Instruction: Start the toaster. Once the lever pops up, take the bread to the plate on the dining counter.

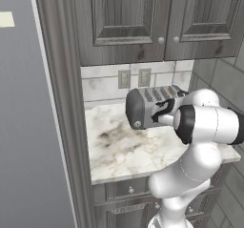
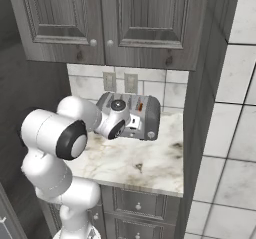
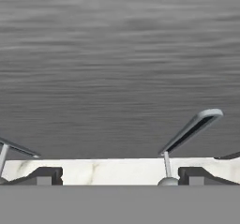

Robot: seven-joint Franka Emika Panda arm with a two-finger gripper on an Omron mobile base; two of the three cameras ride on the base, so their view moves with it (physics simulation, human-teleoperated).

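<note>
Grey panelled wall cabinets (image 1: pixel 143 22) hang above a marble wall counter (image 1: pixel 128 150). The dark-grey toaster (image 1: pixel 145 108) stands on it against the tiled backsplash (image 1: pixel 102 84). The gripper (image 3: pixel 119 176) sits close at the toaster's long side, jaws spread wide and gripping nothing, beside a small lever (image 3: pixel 190 130).

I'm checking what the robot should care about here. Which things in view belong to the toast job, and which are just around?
For the job:
- toaster
- toaster lever
- gripper, fingers open

Just around:
- marble wall counter
- wall outlets
- upper cabinets
- drawers
</note>
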